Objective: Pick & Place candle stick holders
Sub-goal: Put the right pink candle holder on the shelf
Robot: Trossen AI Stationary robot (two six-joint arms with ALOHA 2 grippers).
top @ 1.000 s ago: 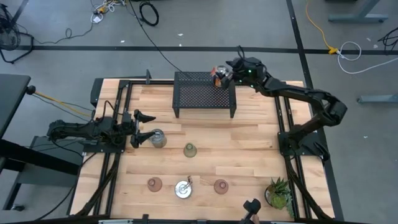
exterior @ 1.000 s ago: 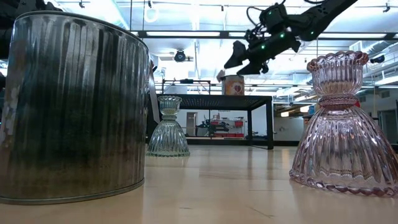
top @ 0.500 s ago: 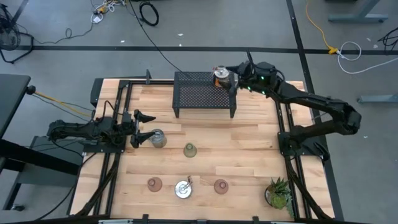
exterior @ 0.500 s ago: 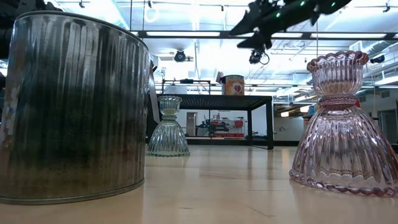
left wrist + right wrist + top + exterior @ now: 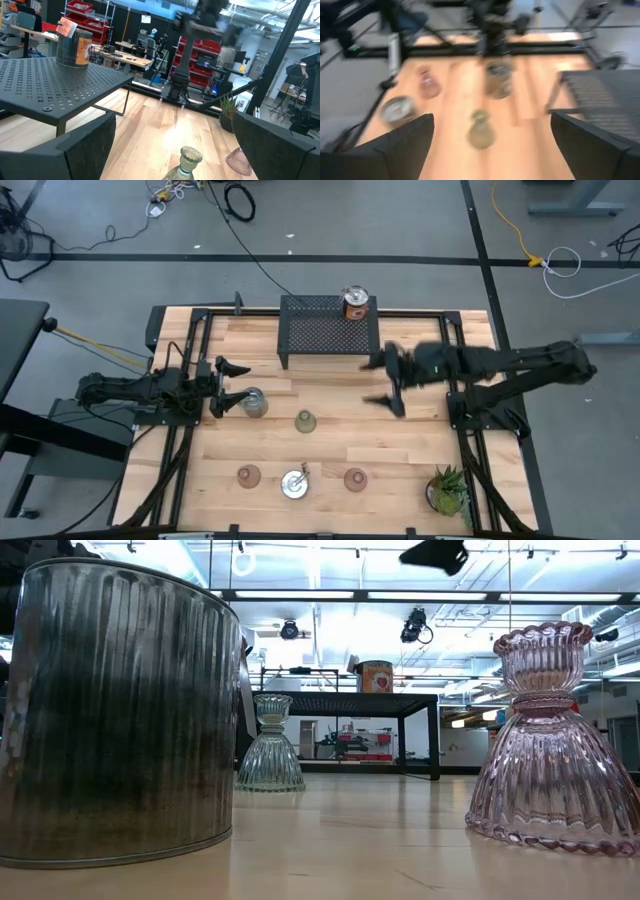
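Grey floor (image 5: 100, 280) w/ cables, ceiling strip lights (image 5: 300, 595), red shelving (image 5: 82, 10).

One tin can (image 5: 354, 304) stands on the rack (image 5: 325, 332); five holders stand below.

Robotics lab: red parts bins (image 5: 82, 7) on shelving, ceiling strip lights (image 5: 300, 595), floor cables (image 5: 240, 200)

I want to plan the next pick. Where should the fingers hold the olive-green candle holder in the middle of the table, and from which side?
Probably at the narrow neck near the top of the olive-green candle holder, coming from above. It stands upright and flares into a wide skirt lower down, while the neck is slim. It stands apart from the silver-topped holder, so there is room on both sides.
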